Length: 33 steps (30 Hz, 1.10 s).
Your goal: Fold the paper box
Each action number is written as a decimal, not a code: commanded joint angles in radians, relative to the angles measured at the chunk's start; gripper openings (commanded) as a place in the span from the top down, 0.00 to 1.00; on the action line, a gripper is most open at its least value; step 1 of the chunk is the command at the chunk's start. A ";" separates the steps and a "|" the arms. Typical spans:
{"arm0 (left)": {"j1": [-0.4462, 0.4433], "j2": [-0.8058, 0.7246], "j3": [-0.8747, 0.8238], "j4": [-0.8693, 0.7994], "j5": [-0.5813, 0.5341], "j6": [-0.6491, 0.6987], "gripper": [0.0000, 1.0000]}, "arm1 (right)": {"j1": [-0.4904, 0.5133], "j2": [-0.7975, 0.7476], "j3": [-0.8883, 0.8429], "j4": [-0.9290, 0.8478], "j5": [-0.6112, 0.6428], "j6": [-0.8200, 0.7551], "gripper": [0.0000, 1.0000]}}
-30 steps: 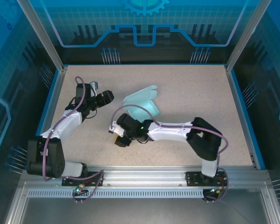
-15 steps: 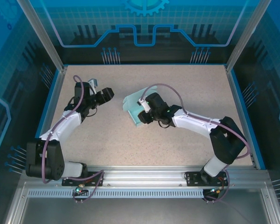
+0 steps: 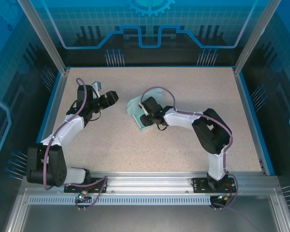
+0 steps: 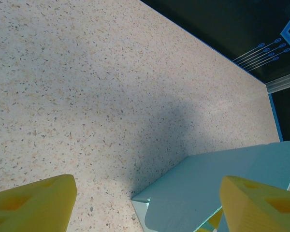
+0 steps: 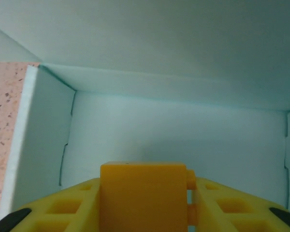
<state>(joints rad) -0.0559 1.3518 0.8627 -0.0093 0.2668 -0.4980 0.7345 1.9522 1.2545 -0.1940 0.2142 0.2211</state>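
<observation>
The paper box (image 3: 134,105) is pale blue card, partly folded, lying mid-table with raised walls. My right gripper (image 3: 146,119) reaches into it from the right. In the right wrist view its yellow fingers (image 5: 53,212) are opening around a small orange block (image 5: 140,183), inside the box's pale interior (image 5: 183,116). My left gripper (image 3: 111,98) hovers left of the box, open. In the left wrist view a box corner (image 4: 208,179) lies ahead between the wide-apart yellow fingertips (image 4: 38,198).
The speckled tabletop (image 3: 193,92) stretches bare to the right and back. A blue rim (image 3: 253,121) edges the table, with dark enclosure walls beyond. Both arm bases sit on the metal rail (image 3: 150,186) at the near edge.
The right arm swung from the table's front-left up to the box, carrying the orange block into it, then shifted slightly left. The left arm stayed put.
</observation>
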 commanded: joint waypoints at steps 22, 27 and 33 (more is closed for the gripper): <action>-0.003 -0.078 -0.096 0.114 0.058 -0.042 0.19 | -0.046 -0.376 -0.192 0.076 0.022 -0.115 0.30; -0.015 -0.134 -0.117 0.068 0.008 0.039 0.14 | -0.112 -0.485 -0.243 0.157 0.065 -0.200 0.23; -0.014 -0.212 -0.155 0.033 -0.095 0.109 0.01 | -0.191 -0.549 -0.256 0.192 0.099 -0.206 0.12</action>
<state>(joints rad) -0.0673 1.1896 0.7406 0.0422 0.2413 -0.4446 0.5705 1.4387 1.0172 -0.0513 0.2817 0.0422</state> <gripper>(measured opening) 0.986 0.864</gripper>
